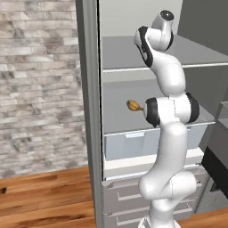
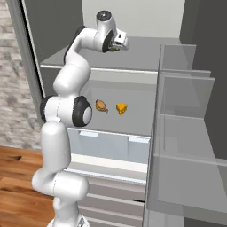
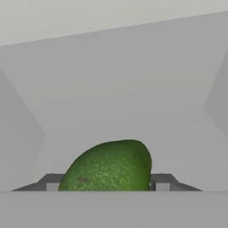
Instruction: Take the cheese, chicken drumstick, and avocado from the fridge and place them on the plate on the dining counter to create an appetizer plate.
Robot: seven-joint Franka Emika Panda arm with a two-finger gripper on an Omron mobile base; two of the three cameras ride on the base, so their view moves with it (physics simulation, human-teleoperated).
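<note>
Avocado (image 3: 109, 165) dead centre in the hand view, dark green and rounded, sitting between the two finger tips (image 3: 52, 183) of the tool (image 3: 107, 186) on the upper shelf (image 2: 142, 55) of the fridge (image 1: 89, 111). Fingers bracketing it on both sides, close in; whether the pads actually press the skin, impossible to say — the contact line is hidden. So: tool partway in around the avocado, a firm hold not confirmed.

From the right base view, tool (image 2: 119, 43) reaching in over that upper shelf, well back from its front edge. One shelf down, chicken drumstick (image 2: 101, 106) and cheese (image 2: 121, 108) lying side by side, just apart, well inside the front edge. Both untouched.

Step in hand, by the look of it: grabbing the avocado, first of the three fetches. Next up, probably: finish the squeeze gently, lift clear of the shelf, draw straight back out past the open door bins (image 2: 186, 133). Round fruit, likely to roll or slip if pinched off-centre.
</note>
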